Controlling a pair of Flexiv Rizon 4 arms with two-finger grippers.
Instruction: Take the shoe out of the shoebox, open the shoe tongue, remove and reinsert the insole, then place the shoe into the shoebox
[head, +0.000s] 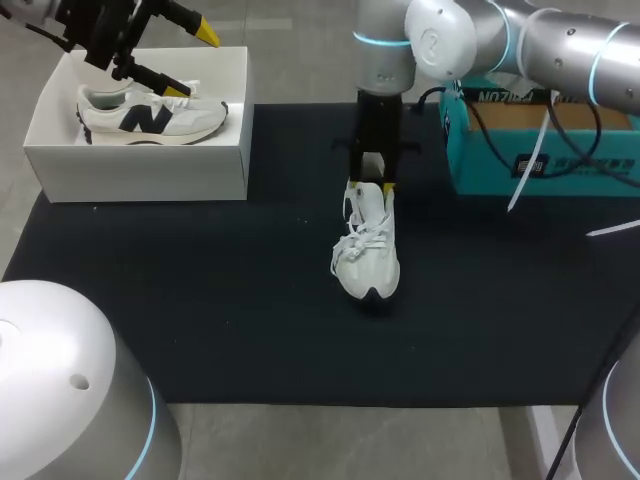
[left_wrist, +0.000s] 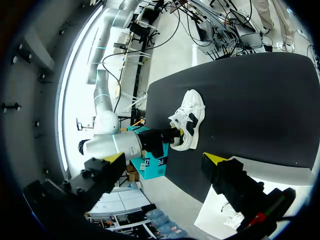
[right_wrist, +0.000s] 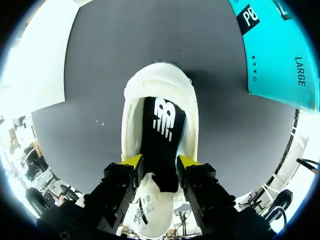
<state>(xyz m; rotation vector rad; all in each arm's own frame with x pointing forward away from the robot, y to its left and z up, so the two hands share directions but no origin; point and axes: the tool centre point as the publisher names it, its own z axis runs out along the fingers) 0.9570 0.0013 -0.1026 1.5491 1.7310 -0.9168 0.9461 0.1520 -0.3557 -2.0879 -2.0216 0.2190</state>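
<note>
At mid-counter, on the black mat (head: 200, 330), a white shoe (head: 370, 250) lies outside the box with its toe toward the near edge and its laces loose. The right hand (right_wrist: 159, 161) comes straight down over the shoe's opening at the heel end. Its yellow fingertips (right_wrist: 131, 160) stand close together, one on each side of the black insole (right_wrist: 161, 125), and both press its edges in a narrow grip. The rest of the insole runs between the shoe's side walls toward the padded heel collar. The white tongue (right_wrist: 150, 207) sits under the hand. At the far-left corner of the mat is the white shoebox (head: 140, 160), open-topped. A second shoe (head: 150, 118), white with a dark letter, lies on its side inside. The left hand (head: 182, 57) hangs above the shoebox with its fingers spread wide and nothing between them. From the head view I cannot tell whether the lower finger touches the second shoe's laces. A teal box (head: 540, 150) sits at the far right of the mat, just beside the right arm and well apart from the shoe.
</note>
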